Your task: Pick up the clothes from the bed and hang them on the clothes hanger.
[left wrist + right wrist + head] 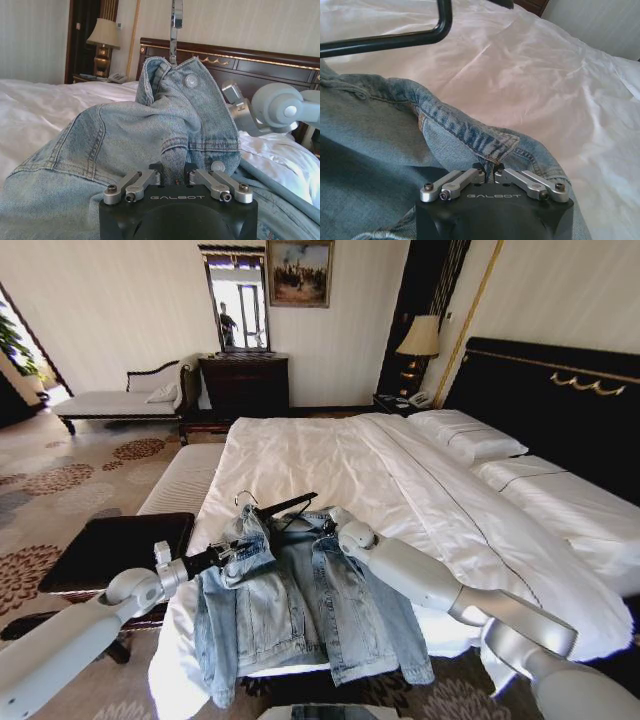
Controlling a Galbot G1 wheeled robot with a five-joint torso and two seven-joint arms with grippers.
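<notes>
The clothes, a light-blue denim jacket (290,610), lie open at the foot of the bed (330,455), hanging over its edge. The black clothes hanger (288,507) rests at the jacket's collar, its metal hook (176,17) rising above the denim. My left gripper (236,551) is shut on a raised fold of the jacket's right shoulder; in the left wrist view the gripper (172,176) pinches the denim (125,140). At the jacket's left shoulder, my right gripper (334,524) is shut on the fabric edge. The right wrist view has the gripper (490,173) clamped on a seam, with the hanger bar (395,40) beyond.
A dark low bench (110,545) stands left of the bed foot, close under my left arm. A chaise lounge (125,398) and dark dresser (245,382) line the far wall. The black headboard (560,390), pillows (470,435) and a lamp (419,338) are at the right.
</notes>
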